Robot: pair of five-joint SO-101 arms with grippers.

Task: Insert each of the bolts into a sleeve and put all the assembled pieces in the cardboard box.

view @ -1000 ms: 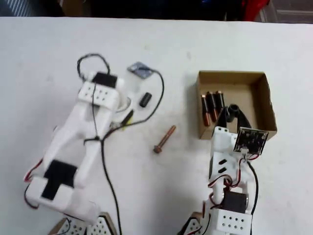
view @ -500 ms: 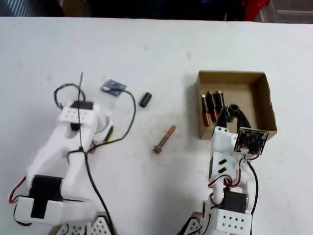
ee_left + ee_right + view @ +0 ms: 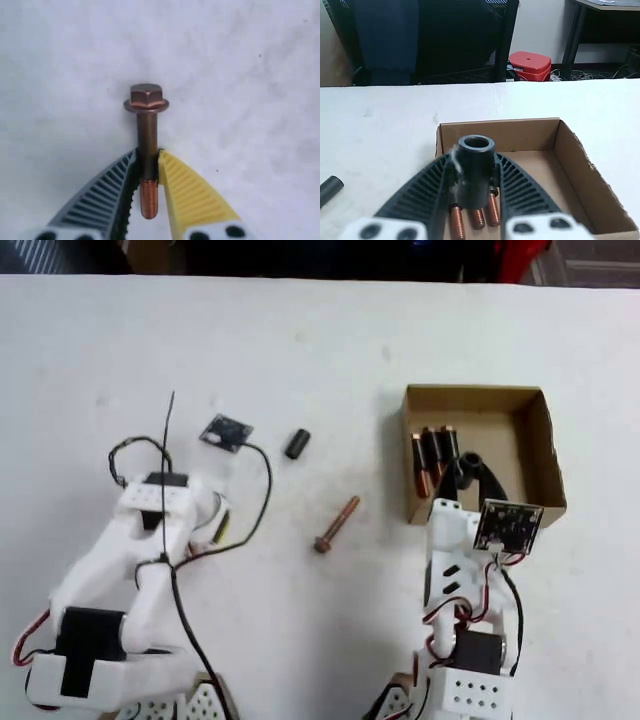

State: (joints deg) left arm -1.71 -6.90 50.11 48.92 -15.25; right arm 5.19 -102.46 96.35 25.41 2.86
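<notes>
Beyond white table (image 3: 380, 115) and cardboard box (image 3: 520, 132), dark chair (image 3: 460, 40).

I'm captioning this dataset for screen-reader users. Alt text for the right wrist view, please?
The right gripper is shut on a black sleeve, held upright with its bore facing up, over an open cardboard box on a white table. Three copper threaded bolt ends show beneath it in the box.

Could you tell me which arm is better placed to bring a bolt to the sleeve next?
Left: the left tool clamps a bolt, while the right tool holds the sleeve upright at the cardboard box.
</notes>
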